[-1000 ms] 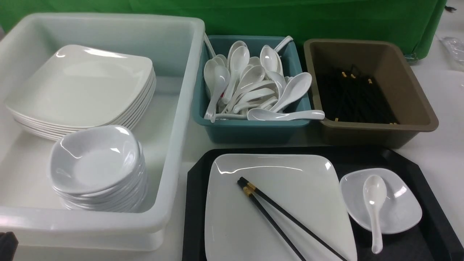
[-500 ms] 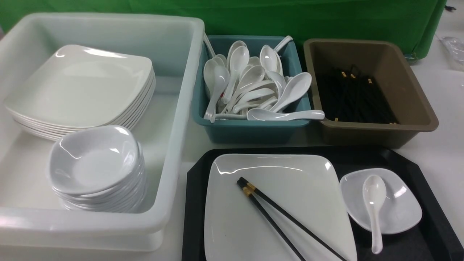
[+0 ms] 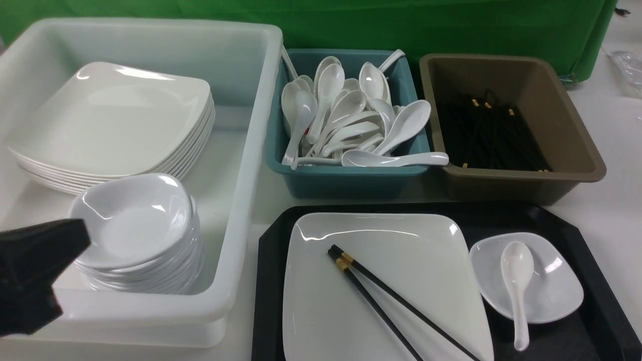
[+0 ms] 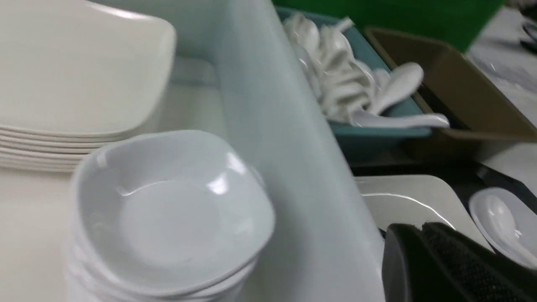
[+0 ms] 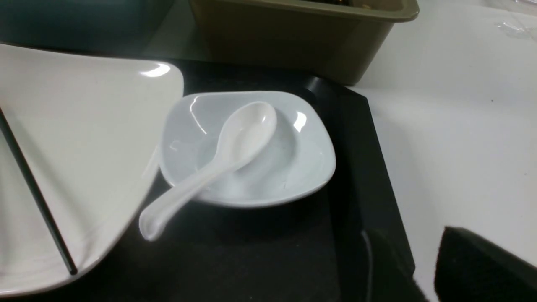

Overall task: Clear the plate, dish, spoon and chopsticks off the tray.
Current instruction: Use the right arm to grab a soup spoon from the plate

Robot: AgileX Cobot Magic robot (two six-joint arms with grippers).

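On the black tray [image 3: 577, 225] lies the large white plate [image 3: 391, 235], with the black chopsticks [image 3: 371, 300] slanting across it. To its right the small dish [image 3: 556, 291] holds the spoon [image 3: 517, 271], whose handle hangs over the near rim. My left gripper [image 3: 83, 235] is shut and empty, hovering at the near rim of the white bin, left of the tray. In the left wrist view its fingers [image 4: 421, 228] are pressed together. The right gripper [image 5: 419, 260] is open and empty at the tray's right edge [image 5: 356, 147], near the dish [image 5: 293, 167] and spoon [image 5: 243, 138].
A big white bin [image 3: 251, 150] on the left holds a stack of plates [image 3: 110, 120] and a stack of dishes [image 3: 130, 220]. Behind the tray stand a teal bin [image 3: 346, 178] of spoons and a brown bin [image 3: 577, 150] of chopsticks. A green backdrop closes off the far side.
My left gripper has come up into the front view at the lower left, in front of the stack of dishes. Nothing on the tray has moved.
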